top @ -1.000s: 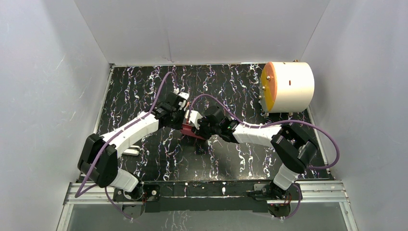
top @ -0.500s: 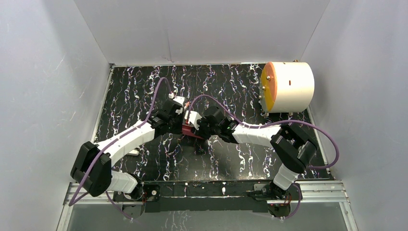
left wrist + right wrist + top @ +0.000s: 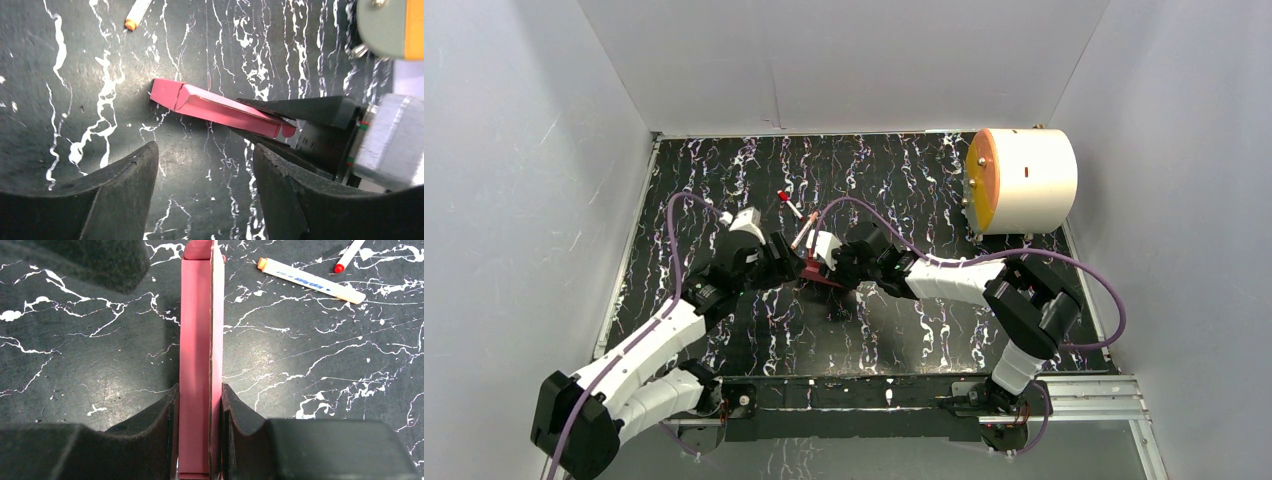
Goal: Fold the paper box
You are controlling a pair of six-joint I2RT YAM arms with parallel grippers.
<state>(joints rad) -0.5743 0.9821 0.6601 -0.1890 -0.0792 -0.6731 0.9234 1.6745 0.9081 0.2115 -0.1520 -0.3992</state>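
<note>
Seemingly nearly done: the paper box (image 3: 195,340) is already a slim but still open shape, held up above the table mid-way across, pinched by the right gripper (image 3: 198,395). The left gripper (image 3: 204,150) gapes wide and empty nearby. One end flap looks untucked.

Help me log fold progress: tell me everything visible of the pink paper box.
Red-pink thin card, the paper box is folded into a slim box shape with a rounded tab at one end. The right gripper clamps that end; the other juts out over the black marbled table. The open left gripper is clear of it.
</note>
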